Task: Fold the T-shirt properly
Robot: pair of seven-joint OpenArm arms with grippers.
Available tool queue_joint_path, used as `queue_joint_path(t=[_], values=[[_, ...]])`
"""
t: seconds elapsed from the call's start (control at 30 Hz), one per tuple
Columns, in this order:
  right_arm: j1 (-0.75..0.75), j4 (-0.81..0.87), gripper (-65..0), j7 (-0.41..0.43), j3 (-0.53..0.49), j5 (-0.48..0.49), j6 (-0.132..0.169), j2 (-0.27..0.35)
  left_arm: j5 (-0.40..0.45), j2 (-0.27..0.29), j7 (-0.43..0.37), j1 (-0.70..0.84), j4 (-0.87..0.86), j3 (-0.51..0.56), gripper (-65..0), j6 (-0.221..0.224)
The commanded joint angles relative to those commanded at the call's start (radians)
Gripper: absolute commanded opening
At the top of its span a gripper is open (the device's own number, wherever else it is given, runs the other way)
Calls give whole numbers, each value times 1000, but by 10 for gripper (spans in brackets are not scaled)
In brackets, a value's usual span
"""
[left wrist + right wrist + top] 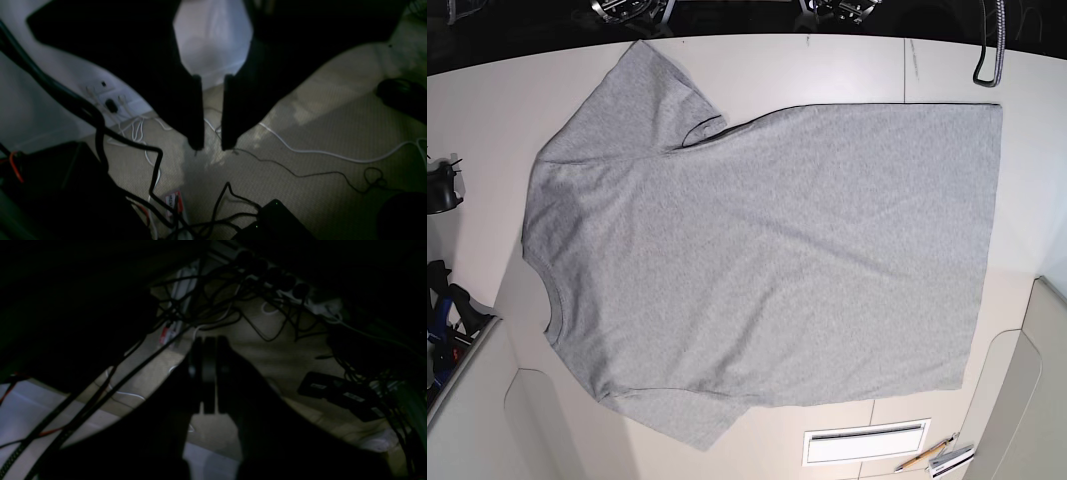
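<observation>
The heather-grey T-shirt (757, 260) lies spread flat on the white table (827, 70), neck to the left and hem to the right. Its plain side is up and no lettering shows. One sleeve points to the top left and the other to the bottom left. Neither gripper shows in the base view. My left gripper (212, 146) hangs off the table over the carpet, with its jaws a narrow gap apart and empty. My right gripper (208, 406) also hangs over the floor, and it is too dark to read its jaws.
Pens (932, 457) and a white slotted strip (867, 443) lie near the table's front right. A black cable (989, 60) hangs at the top right. Below the table are tangled cables, a power strip (300, 296) and a black box (277, 220).
</observation>
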Motion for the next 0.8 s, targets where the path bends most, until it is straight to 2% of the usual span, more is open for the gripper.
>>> queue_joint_path(t=[0.37, 0.63, 0.8], values=[[0, 1, -650, 0, 0, -4, 0, 0, 0, 0, -1, 26, 1, 0, -551, 0], [-3, 1, -650, 0, 0, -3, 0, 22, -46, -1, -1, 26, 8, 0, -551, 0], [-16, 10, -650, 0, 0, -4, 13, 44, -79, -35, 0, 56, 40, 0, -551, 0]])
